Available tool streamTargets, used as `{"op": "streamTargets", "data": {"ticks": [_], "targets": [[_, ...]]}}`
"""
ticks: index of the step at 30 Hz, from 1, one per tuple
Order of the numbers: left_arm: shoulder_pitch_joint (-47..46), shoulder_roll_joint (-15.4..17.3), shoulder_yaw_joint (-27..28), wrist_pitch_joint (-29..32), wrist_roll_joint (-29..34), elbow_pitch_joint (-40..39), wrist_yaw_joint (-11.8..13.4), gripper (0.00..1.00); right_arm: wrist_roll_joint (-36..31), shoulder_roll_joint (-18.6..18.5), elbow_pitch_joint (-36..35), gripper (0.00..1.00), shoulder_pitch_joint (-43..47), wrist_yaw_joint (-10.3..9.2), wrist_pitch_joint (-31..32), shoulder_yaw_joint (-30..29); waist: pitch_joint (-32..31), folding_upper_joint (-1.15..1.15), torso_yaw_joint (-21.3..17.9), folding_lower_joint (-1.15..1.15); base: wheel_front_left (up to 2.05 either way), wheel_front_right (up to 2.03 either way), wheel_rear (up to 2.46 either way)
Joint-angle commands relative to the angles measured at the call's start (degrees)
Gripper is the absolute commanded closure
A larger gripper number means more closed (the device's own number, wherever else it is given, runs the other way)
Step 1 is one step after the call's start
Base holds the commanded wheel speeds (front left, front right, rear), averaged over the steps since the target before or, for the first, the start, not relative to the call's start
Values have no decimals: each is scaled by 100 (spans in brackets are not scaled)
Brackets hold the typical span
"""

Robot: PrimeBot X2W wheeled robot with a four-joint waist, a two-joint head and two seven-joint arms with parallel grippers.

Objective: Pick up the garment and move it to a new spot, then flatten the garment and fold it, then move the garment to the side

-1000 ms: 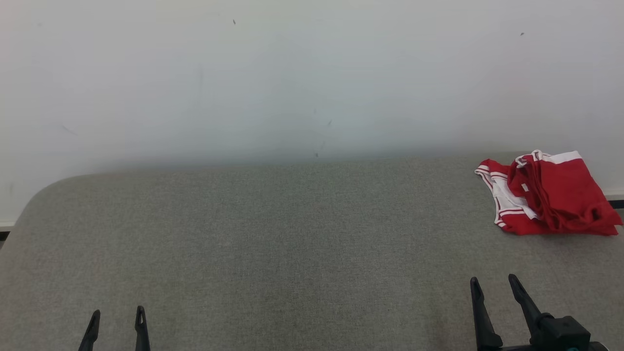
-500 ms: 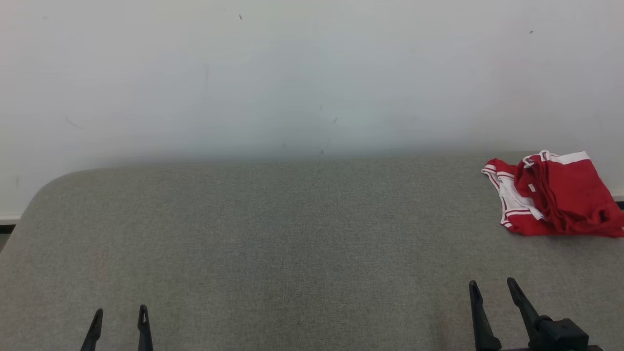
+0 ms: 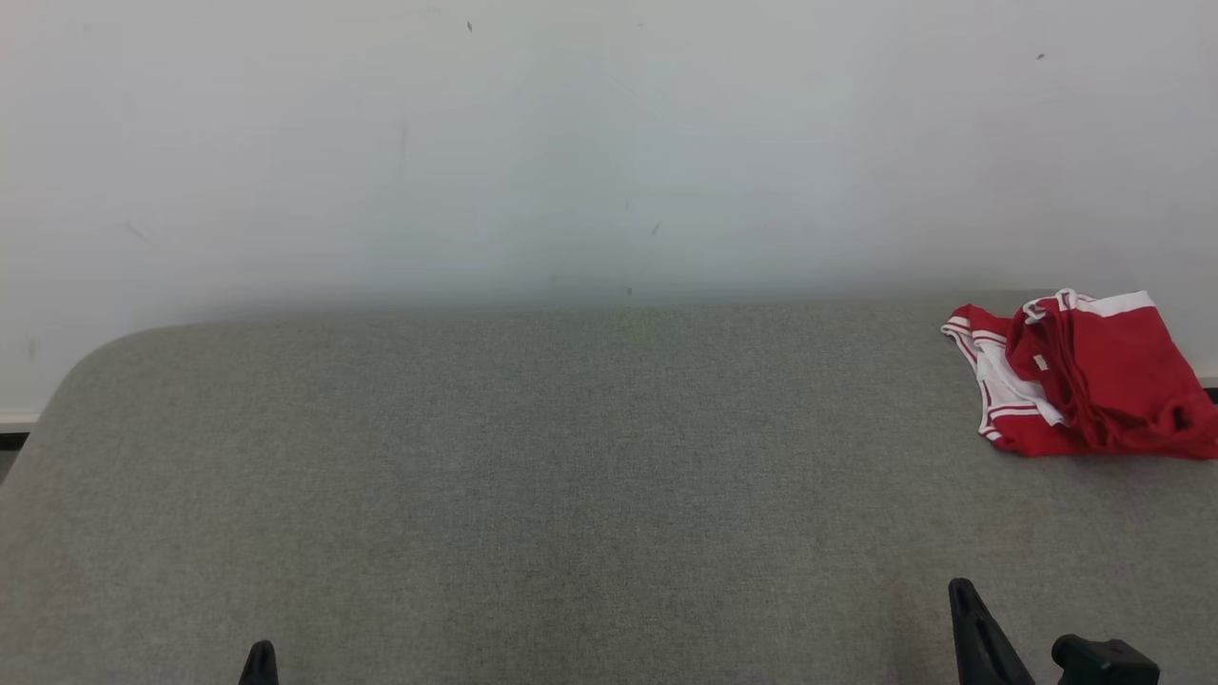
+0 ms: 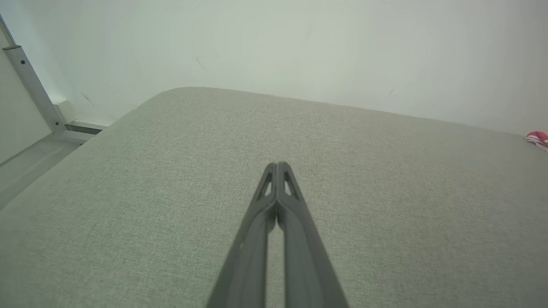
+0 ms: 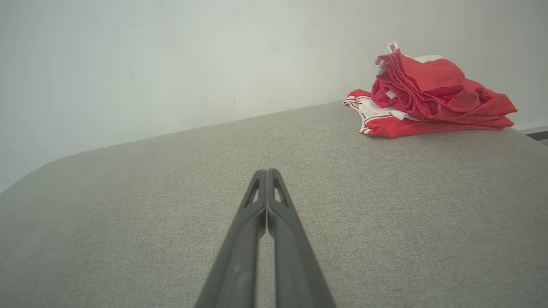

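One garment (image 5: pixel 424 96), red cloth with white striped trim (roughly folded in a layered stack), lies on one grey woven surface (image 3: pixel 571 457), ahead and to the right of the right gripper (image 5: pixel 266 172), well apart. Both it and the left gripper (image 4: pixel 277 164) reach forward low, fingers pressed together, empty.

The light was bright, soft and even, and the white wall (image 3: pixel 609 143) greyed slightly towards the frame's upper corners, with a faint shadow band along its foot. The red garment (image 3: pixel 1094 381) cast only a thin, soft shadow at its lower edge. In the wrist views the dark fingers (image 4: pixel 299 256) went blurry near the bottom edge.
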Motion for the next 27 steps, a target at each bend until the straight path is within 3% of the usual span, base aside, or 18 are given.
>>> {"op": "streamTargets", "data": {"ticks": [1,27], "targets": [[-162,12,98,30,-155,-55,-47,100,207,-5,-75,100,-160,-1,16,-17,4,0,-1,0,0,0,0],[-598,-517,745,493,-2198,340,-815,100,2814,1,98,100,-535,-4,393,-29,136,0,-18,0,0,0,0]]}}
